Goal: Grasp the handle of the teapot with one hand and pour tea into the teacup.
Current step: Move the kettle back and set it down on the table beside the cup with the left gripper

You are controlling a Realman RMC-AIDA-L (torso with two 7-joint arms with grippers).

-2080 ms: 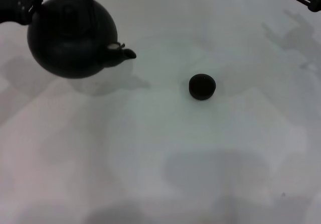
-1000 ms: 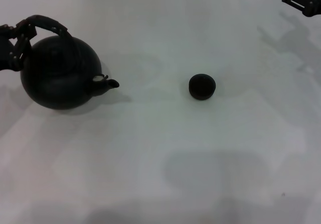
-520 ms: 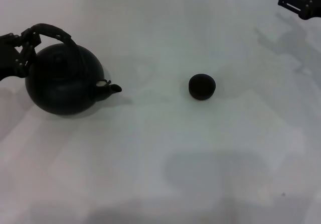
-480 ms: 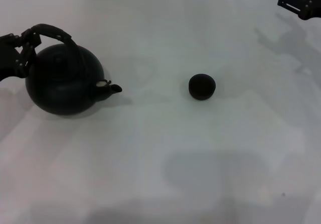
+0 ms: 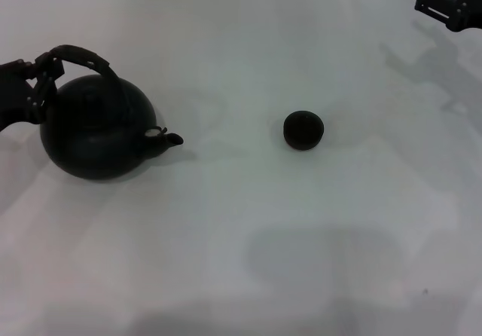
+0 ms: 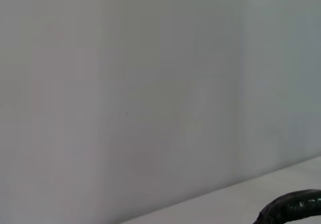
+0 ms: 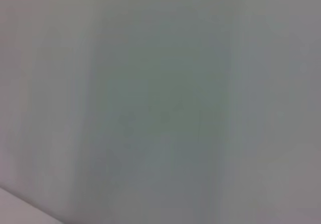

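Evidently set down upright near the white desk's (image 5: pixel 248 276) left edge, the round matte black teapot (image 5: pixel 94 129) points its spout at the small dark teacup (image 5: pixel 303 130) mid-desk, well apart, while the left gripper (image 5: pixel 36 86) touches its dark arched handle (image 5: pixel 79 56), jaw state unclear.

White table (image 5: pixel 241 230) spans head view, surface matte w/ soft grey shadows. Plain pale wall (image 6: pixel 150 83) fills both wrist views.
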